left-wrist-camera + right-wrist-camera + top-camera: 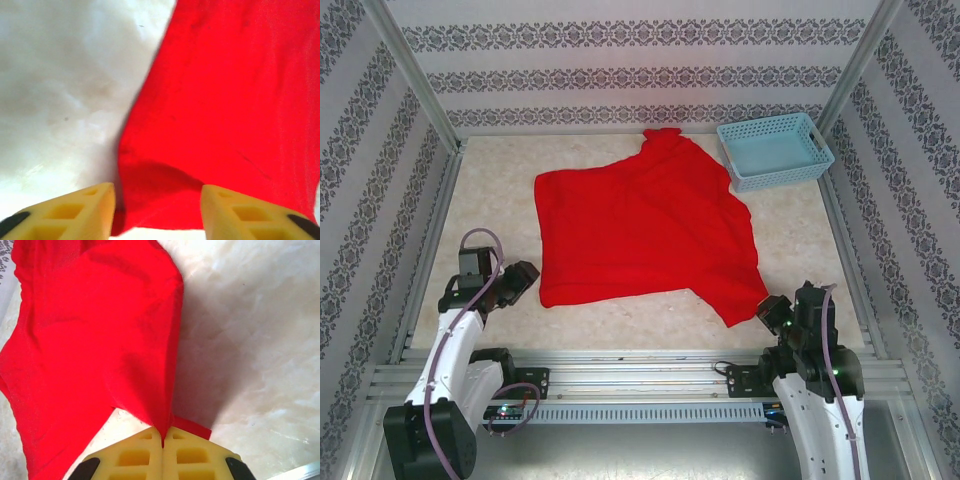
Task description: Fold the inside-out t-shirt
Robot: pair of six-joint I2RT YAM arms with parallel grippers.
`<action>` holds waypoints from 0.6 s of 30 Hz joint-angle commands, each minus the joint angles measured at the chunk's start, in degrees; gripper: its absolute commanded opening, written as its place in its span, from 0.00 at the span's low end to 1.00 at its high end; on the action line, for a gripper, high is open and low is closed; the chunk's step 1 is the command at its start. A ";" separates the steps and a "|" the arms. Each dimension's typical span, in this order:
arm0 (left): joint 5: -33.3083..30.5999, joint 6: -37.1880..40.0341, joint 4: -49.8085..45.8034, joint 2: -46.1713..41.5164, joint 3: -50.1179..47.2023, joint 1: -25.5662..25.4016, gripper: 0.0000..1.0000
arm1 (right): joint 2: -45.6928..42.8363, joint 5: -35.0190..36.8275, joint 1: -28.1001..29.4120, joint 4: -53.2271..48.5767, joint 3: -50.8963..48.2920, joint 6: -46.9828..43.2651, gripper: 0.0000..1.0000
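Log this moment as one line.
t-shirt: spread on table, unfolded | left gripper: open at near-left corner | right gripper: shut on near-right corner | basket: far right

Bright, even overhead light. Top view sharp, only faint shadows at the t-shirt (640, 230) hem. Wrist views softer: table (60, 75) washed out near white in the left one, red oversaturated, wrinkles barely readable. Right wrist view: cloth throws a soft grey shadow to its right.
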 commanded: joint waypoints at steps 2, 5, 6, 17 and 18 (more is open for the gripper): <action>-11.74 -0.07 -7.83 -1.98 3.78 -6.25 0.53 | 0.09 1.22 -0.65 -1.25 1.10 0.67 0.07; -26.27 -2.14 -13.84 0.16 7.91 -19.44 0.60 | 1.69 3.97 -0.65 -1.99 3.39 -1.86 0.09; -28.53 -3.19 -14.87 0.88 8.14 -21.87 0.61 | 2.28 5.33 -0.65 -2.72 4.27 -2.61 0.09; -28.29 -6.32 -9.68 9.10 3.42 -26.15 0.50 | 3.79 3.86 -0.65 0.08 4.95 -2.52 0.09; -27.54 -6.12 -9.07 10.12 3.34 -26.28 0.47 | 4.10 3.81 -0.65 0.15 5.09 -2.67 0.09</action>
